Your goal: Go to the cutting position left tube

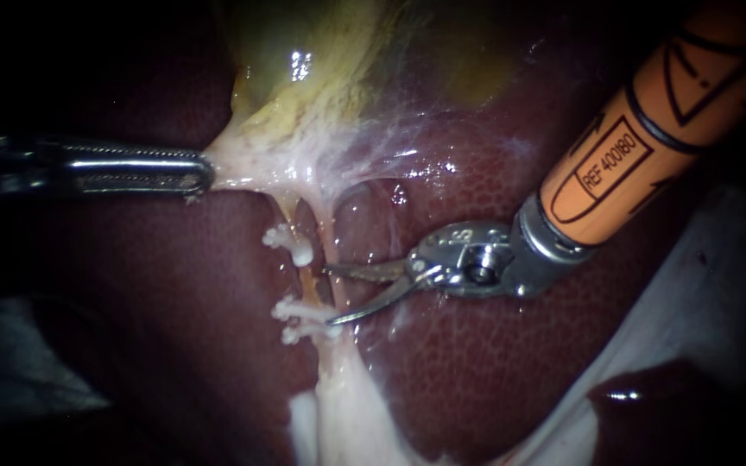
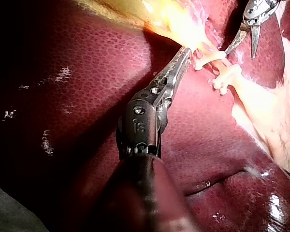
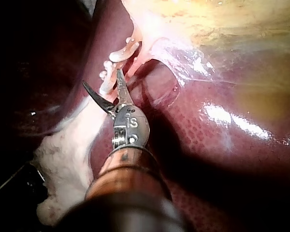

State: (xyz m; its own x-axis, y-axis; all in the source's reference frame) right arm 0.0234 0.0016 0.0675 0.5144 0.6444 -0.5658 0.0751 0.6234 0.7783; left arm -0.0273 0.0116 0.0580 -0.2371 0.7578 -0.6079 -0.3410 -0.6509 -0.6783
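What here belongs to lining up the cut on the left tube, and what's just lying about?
Job: right instrument, curved metal blades open; thin pale left tube; its three white clips; left instrument, slim steel, holding yellowish gallbladder tissue.
Lying about: dark red liver; white cloth.

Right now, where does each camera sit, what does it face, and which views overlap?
Endoscope view: close to the liver, facing the clipped tube; left instrument enters from left, right instrument from upper right.
Left wrist view: on the left arm, looking along its own shaft to jaws shut on the gallbladder.
Right wrist view: on the right arm, looking along its open blades.
All share the three clips.
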